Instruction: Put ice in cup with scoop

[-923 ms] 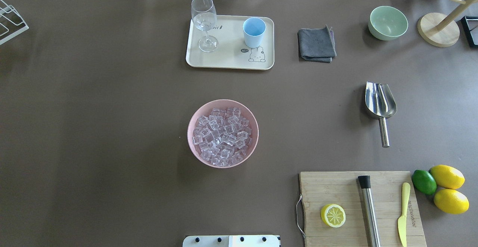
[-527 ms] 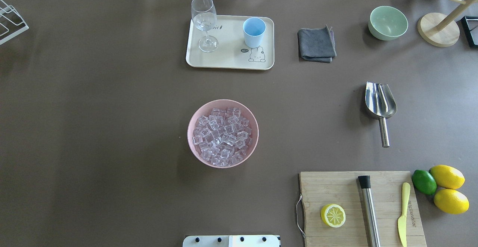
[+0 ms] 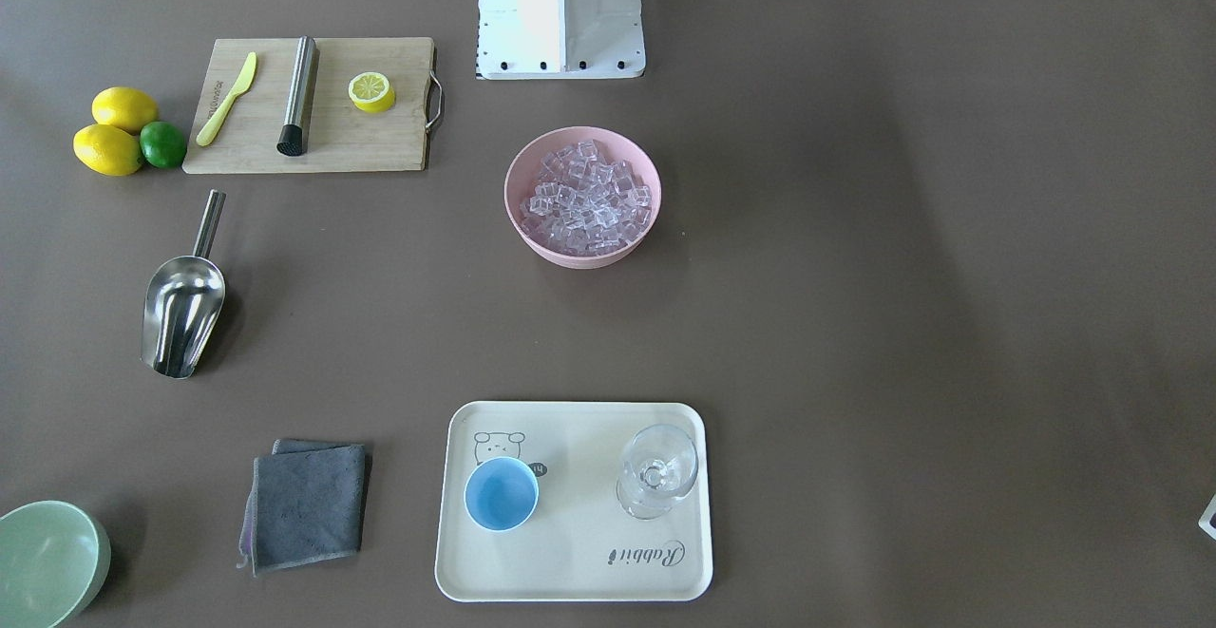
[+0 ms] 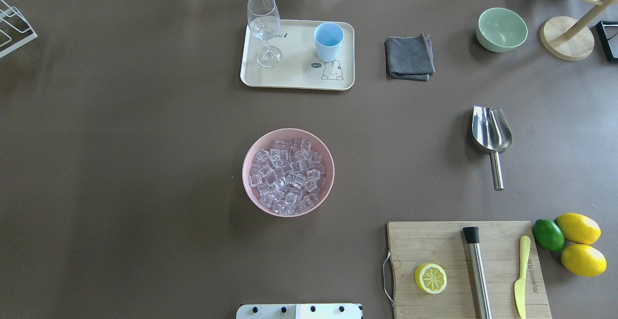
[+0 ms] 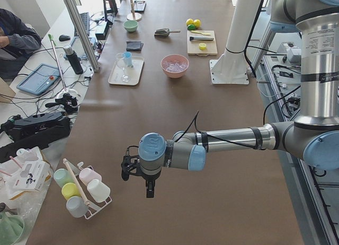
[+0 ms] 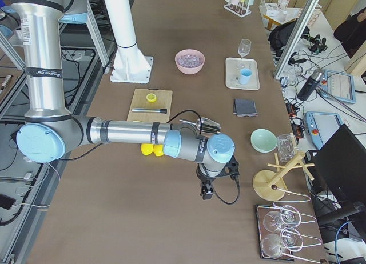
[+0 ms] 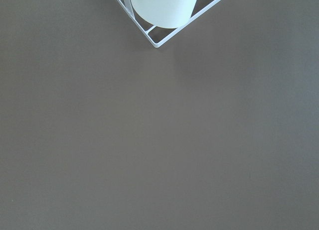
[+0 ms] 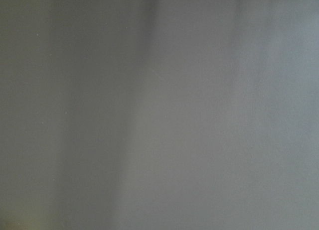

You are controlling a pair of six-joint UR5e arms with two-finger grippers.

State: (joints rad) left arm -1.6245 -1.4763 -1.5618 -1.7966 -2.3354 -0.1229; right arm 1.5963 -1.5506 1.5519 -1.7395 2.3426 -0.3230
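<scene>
Brown table (image 4: pixel 120 164) seen from overhead, robot base at the near edge. Centre: pink bowl (image 4: pixel 247 196) heaped with ice (image 4: pixel 287 176), the clear cubes all lying inside it. Beyond the bowl, at the far side: cream tray (image 4: pixel 294 76) carrying the cup (image 4: pixel 328 41), light blue and upright on the tray's right part, its inside plain blue in the front-facing view, and a stemmed glass (image 4: pixel 263 24) on the tray's left part; the two stand apart. Right of the tray: folded grey cloth (image 4: pixel 409 58), then a pale green bowl (image 4: pixel 501 29). The scoop (image 4: pixel 491 135) lies alone on the table well to the right of the pink bowl, trough toward the far side, handle toward the near side. Near right: cutting board (image 4: pixel 434 242) bearing a half lemon (image 4: pixel 430 278), a steel cylinder (image 4: pixel 478 275) with a black tip and a yellow knife (image 4: pixel 521 275); just beside its right edge lie a lime (image 4: pixel 548 235) and two lemons (image 4: pixel 578 228). Left gripper (image 5: pixel 149 185): pointing down over bare table at the far left end, near a wire rack of cups (image 5: pixel 85 192), well apart from the scoop. Right gripper (image 6: pixel 206 191): pointing down over bare table at the right end, near a wooden stand (image 6: pixel 273 183). Both appear only in the side views, so whether their fingers are spread or closed cannot be told
</scene>
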